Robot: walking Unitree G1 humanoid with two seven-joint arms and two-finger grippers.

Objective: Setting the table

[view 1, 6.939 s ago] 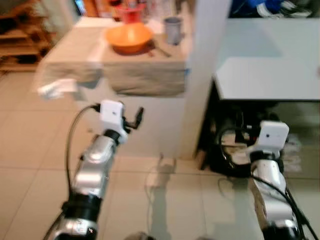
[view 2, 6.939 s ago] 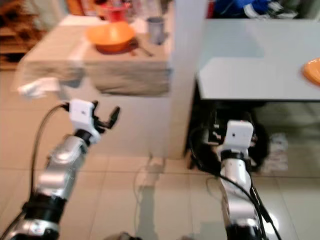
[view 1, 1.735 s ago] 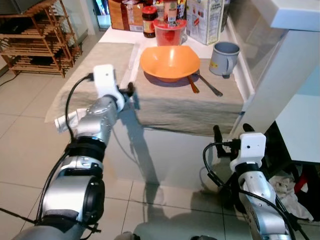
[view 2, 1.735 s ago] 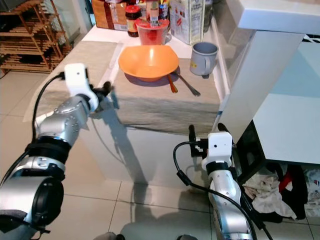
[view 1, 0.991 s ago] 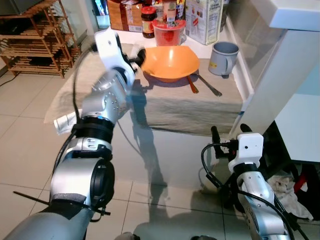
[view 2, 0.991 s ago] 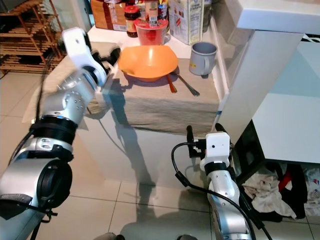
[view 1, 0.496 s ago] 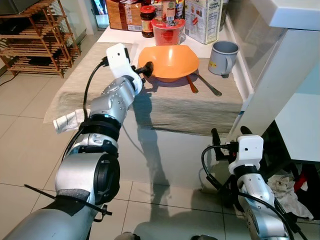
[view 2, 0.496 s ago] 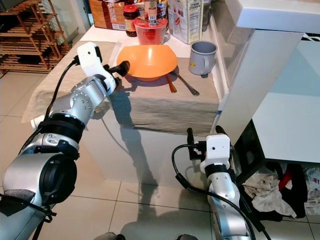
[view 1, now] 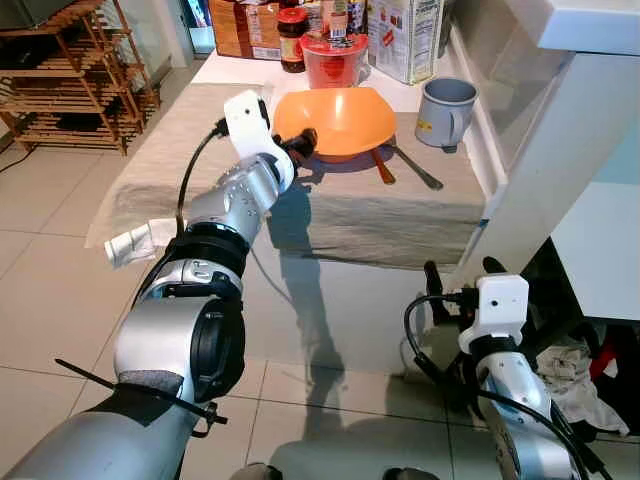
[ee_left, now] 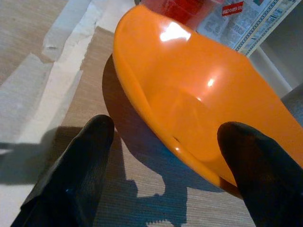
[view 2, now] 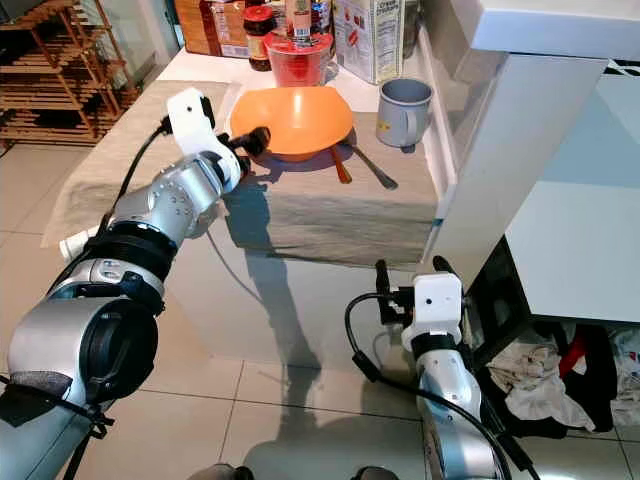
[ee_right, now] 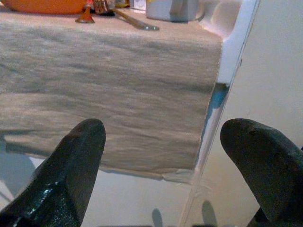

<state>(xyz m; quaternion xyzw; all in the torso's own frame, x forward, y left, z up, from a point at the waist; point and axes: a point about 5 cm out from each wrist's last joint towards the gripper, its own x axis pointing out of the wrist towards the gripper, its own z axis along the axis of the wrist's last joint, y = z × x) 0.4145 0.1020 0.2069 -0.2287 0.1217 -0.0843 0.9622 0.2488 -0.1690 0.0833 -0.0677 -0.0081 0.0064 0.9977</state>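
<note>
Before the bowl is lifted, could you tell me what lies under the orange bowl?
The orange bowl rests on a beige cloth. A spoon's orange handle and a metal utensil reach out from beneath its rim; their far ends are hidden. The left pincer is at the rim, open.

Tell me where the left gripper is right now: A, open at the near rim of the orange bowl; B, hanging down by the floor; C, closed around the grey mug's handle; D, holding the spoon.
A: the left gripper sits at the near edge of the orange bowl, and the left wrist view shows its two black fingers spread apart on either side of the rim, not yet closed on it.
</note>
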